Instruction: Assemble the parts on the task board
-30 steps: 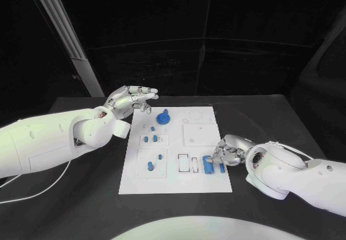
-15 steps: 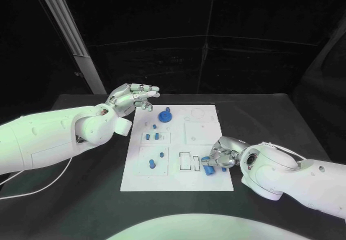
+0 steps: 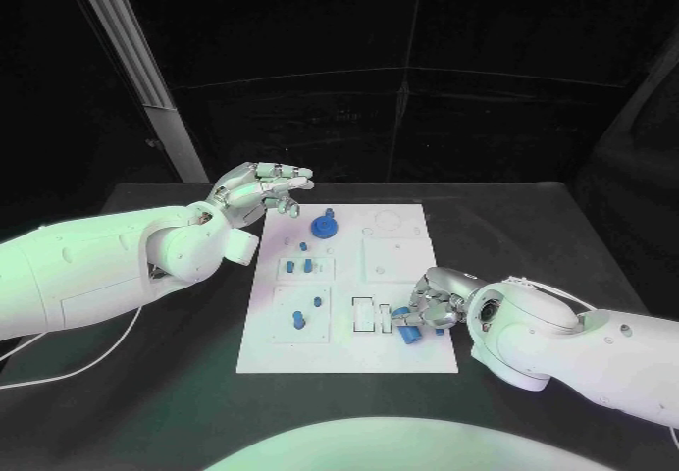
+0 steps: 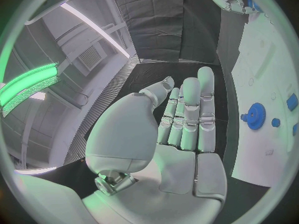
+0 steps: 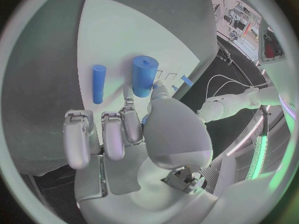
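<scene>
Your right hand (image 3: 435, 306) is sitting over the near right part of the task board (image 3: 402, 363), close to its right edge. In the right wrist view it is pinching a thick blue cylinder (image 5: 144, 75) between the thumb and a finger, while the remaining fingers (image 5: 77, 137) are lying curled alongside, touching nothing. In the head view that cylinder (image 3: 410, 332) is showing just below the hand, its lower end near or on the board; you cannot tell from either view whether it is touching. A thinner blue peg (image 5: 98, 83) is lying flat on the white plate just beside the cylinder, apart from the fingers.

Your left hand (image 3: 263, 190) is hanging off the board's far left corner, above the black table (image 3: 170, 392). Its fingers (image 4: 190, 109) are lying straight and side by side, palm bare, holding nothing.

On the board itself, a blue gear (image 3: 323, 230) with a small knob at its far side is standing near the far edge, left of centre. Several small blue pieces (image 3: 294, 265) are sitting in the recess along the left edge, and two more blue pieces are sitting in the square recess nearer you. Two narrow rectangular slots (image 3: 371, 316) are showing between that recess and your right hand.
</scene>
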Controlling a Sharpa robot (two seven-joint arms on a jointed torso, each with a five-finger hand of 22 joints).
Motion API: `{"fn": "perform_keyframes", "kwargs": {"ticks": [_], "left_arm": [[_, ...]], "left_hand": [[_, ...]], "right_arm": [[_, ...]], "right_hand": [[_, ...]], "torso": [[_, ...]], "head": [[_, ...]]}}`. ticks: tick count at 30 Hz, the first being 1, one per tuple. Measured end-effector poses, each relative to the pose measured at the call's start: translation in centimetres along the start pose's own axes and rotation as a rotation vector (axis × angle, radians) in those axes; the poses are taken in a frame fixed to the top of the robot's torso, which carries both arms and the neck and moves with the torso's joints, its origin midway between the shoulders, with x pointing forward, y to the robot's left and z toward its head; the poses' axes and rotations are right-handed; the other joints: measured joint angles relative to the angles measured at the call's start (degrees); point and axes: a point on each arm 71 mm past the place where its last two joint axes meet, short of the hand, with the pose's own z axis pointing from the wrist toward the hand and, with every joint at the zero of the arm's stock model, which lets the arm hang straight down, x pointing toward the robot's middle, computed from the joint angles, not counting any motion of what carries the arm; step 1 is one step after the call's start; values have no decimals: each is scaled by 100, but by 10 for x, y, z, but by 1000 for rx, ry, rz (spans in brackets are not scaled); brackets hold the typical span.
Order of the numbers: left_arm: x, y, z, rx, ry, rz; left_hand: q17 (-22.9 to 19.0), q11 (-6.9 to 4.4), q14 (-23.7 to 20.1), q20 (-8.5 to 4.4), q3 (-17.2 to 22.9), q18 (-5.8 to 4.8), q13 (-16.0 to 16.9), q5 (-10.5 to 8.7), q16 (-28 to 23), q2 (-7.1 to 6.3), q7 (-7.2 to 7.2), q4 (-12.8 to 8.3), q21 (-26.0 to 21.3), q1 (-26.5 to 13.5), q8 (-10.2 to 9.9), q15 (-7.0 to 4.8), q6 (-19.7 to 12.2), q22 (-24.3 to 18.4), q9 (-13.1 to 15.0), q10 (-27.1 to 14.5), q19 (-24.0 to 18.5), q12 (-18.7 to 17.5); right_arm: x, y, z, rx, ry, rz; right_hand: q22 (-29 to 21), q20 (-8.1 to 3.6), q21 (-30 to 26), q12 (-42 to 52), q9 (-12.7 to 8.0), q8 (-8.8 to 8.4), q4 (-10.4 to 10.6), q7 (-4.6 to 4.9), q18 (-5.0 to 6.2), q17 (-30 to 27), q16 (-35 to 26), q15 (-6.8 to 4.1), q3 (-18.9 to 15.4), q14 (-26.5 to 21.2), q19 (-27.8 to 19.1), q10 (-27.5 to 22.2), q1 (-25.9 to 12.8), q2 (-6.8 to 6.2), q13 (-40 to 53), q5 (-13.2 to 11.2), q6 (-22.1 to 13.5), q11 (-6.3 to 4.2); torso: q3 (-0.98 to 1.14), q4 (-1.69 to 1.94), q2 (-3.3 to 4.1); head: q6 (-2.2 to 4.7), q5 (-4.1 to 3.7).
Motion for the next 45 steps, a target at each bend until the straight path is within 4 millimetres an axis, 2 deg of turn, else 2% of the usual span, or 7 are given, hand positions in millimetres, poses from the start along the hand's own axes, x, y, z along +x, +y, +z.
{"fn": "perform_keyframes", "kwargs": {"ticks": [3, 7, 11, 20, 27, 33, 45], "left_arm": [[0, 0, 0, -1, 0, 0], [0, 0, 0, -3, 1, -1], [0, 0, 0, -4, 2, -1], [0, 0, 0, -5, 3, -1], [0, 0, 0, -6, 3, -1], [0, 1, 0, -7, 4, -1], [1, 1, 1, -10, 9, -3]], "left_hand": [[0, 0, 0, 0, 0, 0, 0, 0, 0, 0, 0, 0, 0, 0, 0, 0, 0, 0, 0, 0, 0, 0], [0, 0, 0, 0, 0, 0, 0, 0, 0, 0, 21, 0, 0, 0, 0, 0, -21, 1, 0, 0, 0, 0], [0, 0, 0, 0, 0, 0, 0, 0, 0, 0, 20, 0, 0, 0, 0, 0, -20, 1, 0, 0, 0, 0], [1, 0, 0, 0, 0, 0, 1, 0, 0, 0, 20, 0, 0, 0, 0, 0, -20, 1, 0, 0, 0, 0], [1, 0, 0, 0, 1, 0, 1, 0, 0, 0, 20, 0, 0, 0, 0, 0, -20, 1, 0, 0, 0, 0], [1, 0, 0, 0, 1, 0, 1, 0, 0, 0, 20, 0, 0, 0, 0, 0, -20, 2, 0, 0, 0, 0], [1, 0, 0, 0, 1, 0, 1, 0, 0, 0, 20, 0, 0, 0, 0, 0, -20, 2, 0, 0, 0, 0]], "right_arm": [[0, 1, 1, 1, -3, -9], [1, 3, 0, 0, -7, -18], [2, 4, -3, -3, -13, -17], [2, -2, -11, 17, -29, 38], [1, 1, -16, 11, -39, 137], [-1, 3, -19, 6, -59, 193], [2, 18, -13, -19, -66, 246]], "right_hand": [[0, 0, 0, 0, 51, 86, -75, -5, 0, 0, 0, 0, -22, 0, 0, 2, 156, -43, 0, 15, -5, -2], [0, 0, 0, 0, 151, 221, -246, -69, 0, -1, 0, 0, 41, 0, 0, 30, 383, 30, 0, 476, 18, -56], [0, -3, 0, 0, 229, 293, -316, -88, 0, -1, 0, -26, 110, 16, 3, 60, 518, 157, 0, 742, 76, -104], [0, -85, 0, -29, 250, 362, -138, -120, 0, -1, 0, -103, 126, 20, -1, 101, 353, 389, -1, 1621, 146, -185], [-1, -106, 0, -29, 250, 364, -60, -120, 0, -1, 0, -123, 81, 0, 20, 122, 313, 429, -1, 1688, 146, -206], [-1, -106, 0, -29, 438, 364, -21, -104, 0, -1, 0, -123, 43, 0, 20, 122, 297, 436, -1, 1688, 163, -206], [-1, -126, 0, -29, 445, 362, -20, -136, 1, -2, 0, -122, 41, 0, -1, 122, 268, 408, -1, 1688, 195, -205]], "torso": [[0, 3, 0], [0, 3, 0], [0, 3, -2], [1, 1, -7], [-1, 1, -7], [-2, 1, -4], [-2, 3, -1]], "head": [[-10, 1], [-18, 1], [-24, 1], [-15, -3], [0, 7], [-4, 7], [6, 41]]}}
